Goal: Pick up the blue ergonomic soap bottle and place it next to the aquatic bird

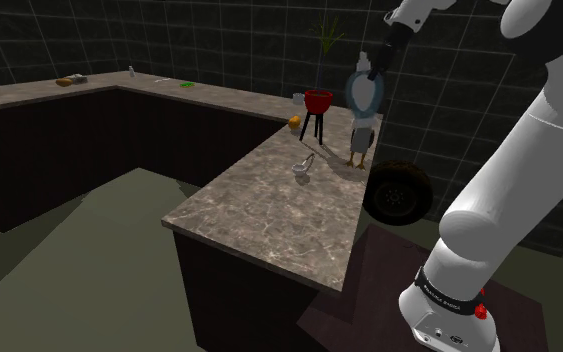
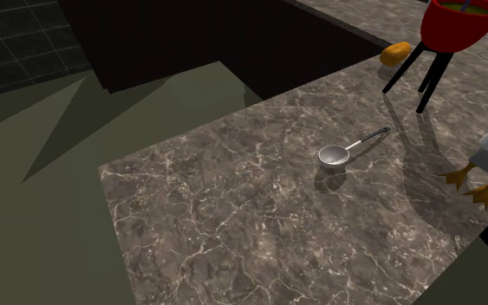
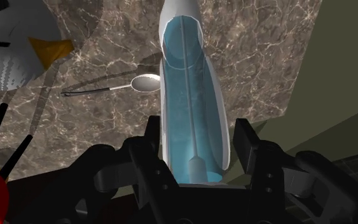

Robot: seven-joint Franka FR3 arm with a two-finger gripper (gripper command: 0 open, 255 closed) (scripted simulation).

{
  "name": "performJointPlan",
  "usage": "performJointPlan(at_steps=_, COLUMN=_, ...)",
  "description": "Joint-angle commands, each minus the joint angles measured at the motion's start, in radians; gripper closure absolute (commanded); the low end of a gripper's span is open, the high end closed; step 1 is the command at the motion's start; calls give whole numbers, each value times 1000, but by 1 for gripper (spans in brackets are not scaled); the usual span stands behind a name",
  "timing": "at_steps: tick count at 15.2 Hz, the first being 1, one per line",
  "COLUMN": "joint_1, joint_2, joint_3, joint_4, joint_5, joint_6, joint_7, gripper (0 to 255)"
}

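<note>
The soap bottle (image 1: 365, 92) hangs in the air, clear of the desk (image 1: 269, 215), clasped at its upper end by the gripper (image 1: 367, 70). Its long axis runs close to upright, in line with the gripper, and its free end points down toward the desk. In the wrist view the bottle (image 3: 190, 108) is a see-through blue body in a pale shell, stretching straight away from the hand, and the two black fingers (image 3: 246, 143) press against its sides, closed to the bottle's width. In the shoulder view its lower end sits just above the head of the bird (image 1: 358, 135), which stands upright on orange feet near the desk's right edge. The wrist view shows the bird's white head and orange beak (image 3: 18, 54) off to one side of the bottle rather than straight under it. A small metal ladle (image 2: 341, 152) lies flat on the marbled desk (image 2: 216, 217) near the bird's feet (image 2: 471, 178), its handle pointing toward a red bowl on black legs (image 1: 318, 102). Just beside that stand lies a small orange thing (image 2: 395, 54), and a white cup (image 1: 298, 97) sits behind it. A black tyre (image 1: 399, 192) is below the desk's edge, near the bird's side.
</note>
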Motion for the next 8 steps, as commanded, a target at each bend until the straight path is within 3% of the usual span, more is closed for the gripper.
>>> performJointPlan(at_steps=1, joint_1=1, joint_2=-9, joint_3=3, joint_4=-36, joint_5=-5, joint_6=29, joint_7=-6, gripper=255)
performJointPlan(at_steps=8, joint_1=1, joint_2=-30, joint_3=9, joint_4=-150, joint_5=-14, joint_6=122, joint_7=-28, gripper=255)
